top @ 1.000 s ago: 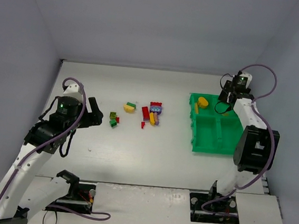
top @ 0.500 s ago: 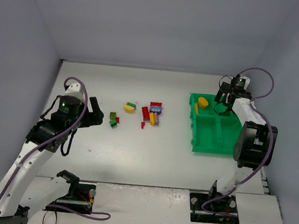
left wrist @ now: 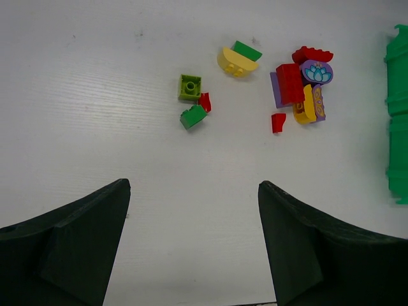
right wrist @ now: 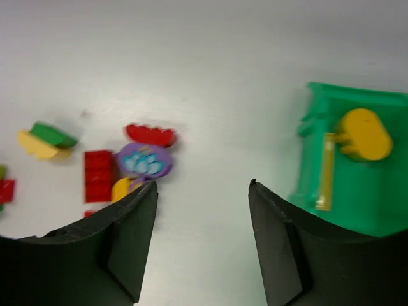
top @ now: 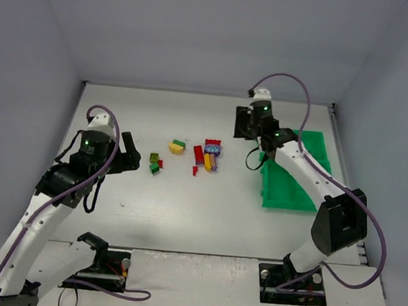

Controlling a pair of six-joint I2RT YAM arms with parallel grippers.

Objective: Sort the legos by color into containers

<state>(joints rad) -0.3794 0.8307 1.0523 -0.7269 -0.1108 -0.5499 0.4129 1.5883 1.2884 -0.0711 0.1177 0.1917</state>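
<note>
My right claw (right wrist: 201, 186) hangs empty, jaws apart, between the green tray (right wrist: 310, 153) (two yellow bricks (right wrist: 363, 134) inside) and the lego pile (right wrist: 143, 160) to its left; I'd centre over one brick before closing.

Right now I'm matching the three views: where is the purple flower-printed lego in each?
Top external: purple flower lego, mid-table.
Left wrist: purple flower lego, upper right.
Right wrist: purple flower lego, left of centre.
Shared landmark: the green tray lies to its right in all three.
</note>
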